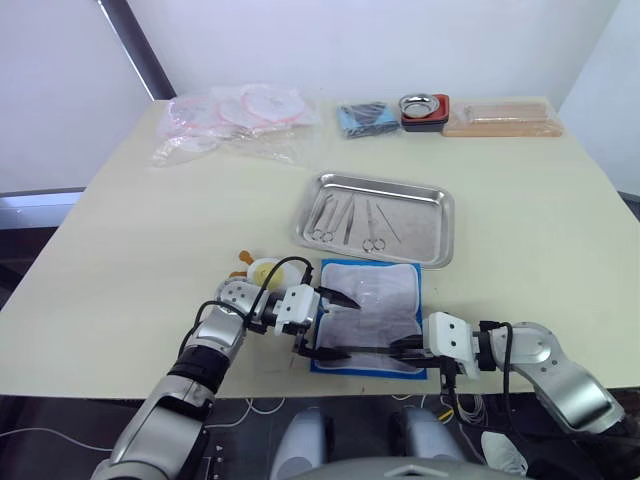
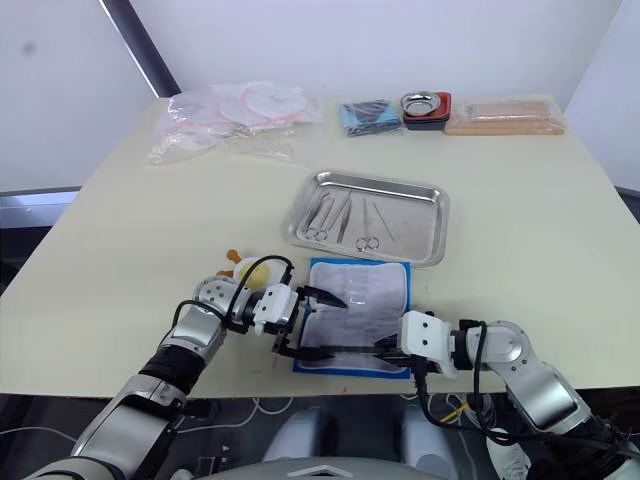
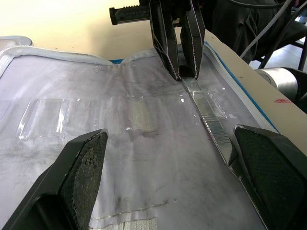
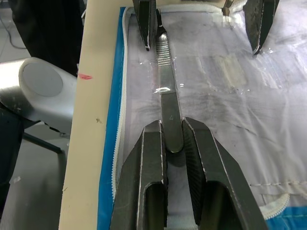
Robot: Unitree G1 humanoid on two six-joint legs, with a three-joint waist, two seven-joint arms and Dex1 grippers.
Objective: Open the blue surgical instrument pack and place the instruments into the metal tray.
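The blue surgical instrument pack (image 1: pixel 368 313) lies unfolded, pale lining up, at the near edge of the cream counter (image 1: pixel 150 240), just in front of the metal tray (image 1: pixel 376 218). The right end effector (image 4: pixel 171 139), reaching in from the pack's right side, is clenched on the end of a flat metal handle (image 4: pixel 168 96) that lies along the pack's near edge on the lining; the wrist view shows both black fingers pressed against the handle's sides. The left end effector (image 3: pixel 165 167) hangs over the pack's left part with its 2 fingers spread wide and nothing between them, one fingertip close to the handle's far end. In the tray lie several slim instruments (image 1: pixel 347 218), among them ring-handled scissors and forceps, side by side. A small yellow object (image 1: pixel 260 268) sits on the counter just left of the pack, beside the left wrist. Along the counter's far edge stand clear plastic bags with pink-rimmed contents (image 1: pixel 235 118), a smaller dark blue bundle (image 1: pixel 366 118), a round metal bowl in a red holder (image 1: pixel 424 108) and a light wooden block (image 1: pixel 503 118).
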